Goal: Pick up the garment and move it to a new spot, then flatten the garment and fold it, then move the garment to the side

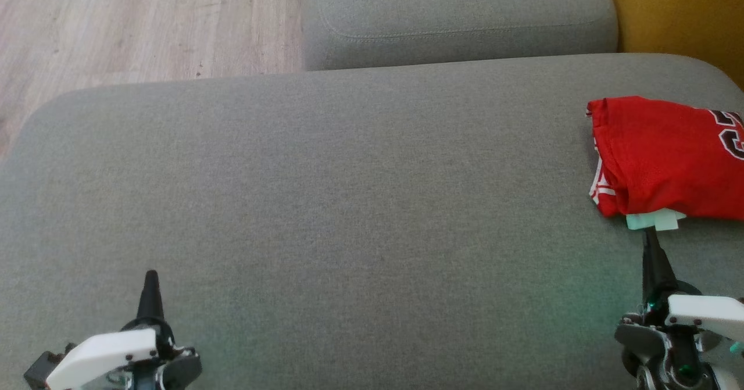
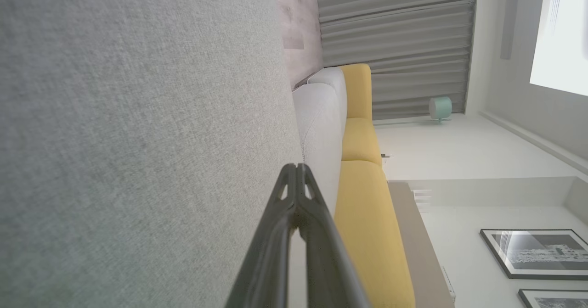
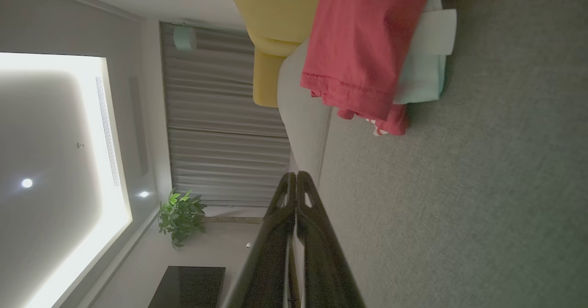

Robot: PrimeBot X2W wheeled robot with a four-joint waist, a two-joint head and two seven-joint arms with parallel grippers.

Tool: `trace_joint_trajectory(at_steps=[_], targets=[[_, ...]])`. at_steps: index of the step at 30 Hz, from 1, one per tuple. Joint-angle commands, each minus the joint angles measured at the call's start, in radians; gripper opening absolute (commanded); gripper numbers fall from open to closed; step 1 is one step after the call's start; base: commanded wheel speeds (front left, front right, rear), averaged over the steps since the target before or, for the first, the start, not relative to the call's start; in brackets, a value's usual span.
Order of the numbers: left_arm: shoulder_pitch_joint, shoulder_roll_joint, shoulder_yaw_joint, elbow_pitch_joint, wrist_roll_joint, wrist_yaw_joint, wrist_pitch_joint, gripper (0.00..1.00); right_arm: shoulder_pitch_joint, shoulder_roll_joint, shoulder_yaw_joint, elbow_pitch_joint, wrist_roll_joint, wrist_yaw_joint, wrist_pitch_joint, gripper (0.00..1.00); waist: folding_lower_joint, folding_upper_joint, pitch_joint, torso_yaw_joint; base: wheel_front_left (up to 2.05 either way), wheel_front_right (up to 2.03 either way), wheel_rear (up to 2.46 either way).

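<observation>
Just ahead of the right gripper (image 1: 650, 238), the red garment (image 1: 662, 151) is cut by the right edge of the head view. Its far part and most of the dark printed number (image 1: 733, 134) cannot be seen. A pale piece (image 1: 654, 220) lies under the garment, very near this gripper's tips. Only a narrow strip of it comes out, and what it is I cannot tell. In the right wrist view the top edge cuts the garment. The bottom edge of the head view cuts the bodies of the right gripper and the left gripper (image 1: 151, 278).
</observation>
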Motion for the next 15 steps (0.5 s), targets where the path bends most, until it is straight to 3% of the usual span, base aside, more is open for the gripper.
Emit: trace_joint_trajectory(at_steps=[1,10,15], targets=[[-0.066,-0.001,0.050,-0.029,-0.022,-0.013,0.013,0.00,-0.057,-0.006,0.012,-0.039,0.034,0.006,0.011,0.00,0.0000,0.0000,0.002,-0.001,0.00,0.00,0.00],[-0.087,-0.017,0.095,-0.028,-0.099,-0.041,0.040,0.00,-0.078,-0.007,0.001,-0.042,0.148,0.007,0.032,0.00,0.0000,0.0000,0.012,-0.006,0.00,0.00,0.00],[-0.087,-0.018,0.096,-0.028,-0.099,-0.041,0.040,0.00,-0.078,-0.007,0.001,-0.042,0.148,0.007,0.032,0.00,0.0000,0.0000,0.012,-0.006,0.00,0.00,0.00]])
